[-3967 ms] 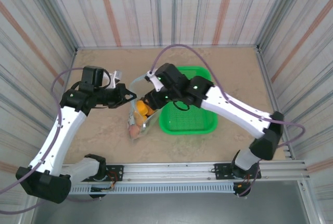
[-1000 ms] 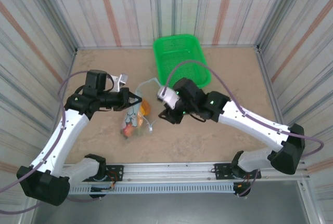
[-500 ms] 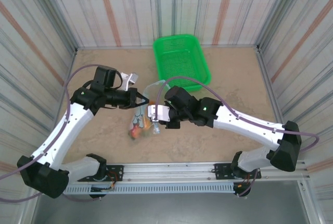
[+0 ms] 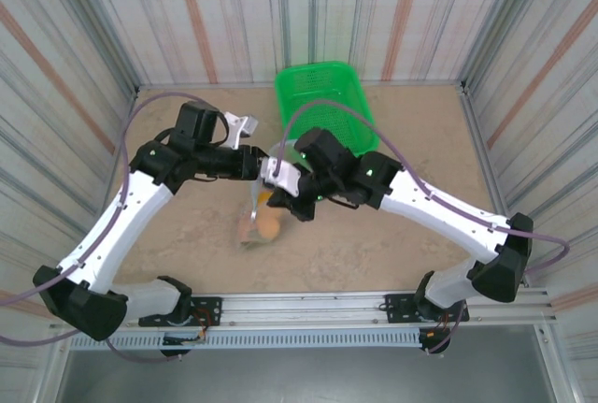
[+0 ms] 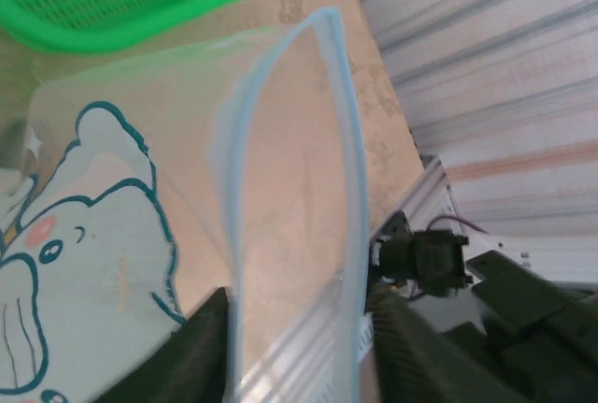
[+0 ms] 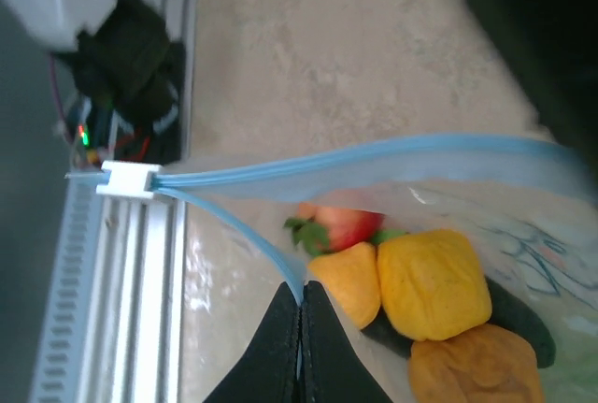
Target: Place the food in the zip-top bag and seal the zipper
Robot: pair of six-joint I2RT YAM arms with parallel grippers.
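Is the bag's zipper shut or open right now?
Open. From the white slider the zipper splits into two separate blue strips, food showing beyond. The right gripper pinches one strip.

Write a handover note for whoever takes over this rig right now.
Left gripper: fingers apart, the zip-top bag's mouth between them; contact unclear.
Right gripper: shut on one lip of the zipper.
The bag hangs between the two grippers near mid-table. The food (strawberry, yellow and orange fruits, something dark green) sits bunched at its bottom. Green basket stands at the far edge.
Done: the visible food is bagged.
Left: the zipper is open, its lips parting from the white slider; bring them together and seal.
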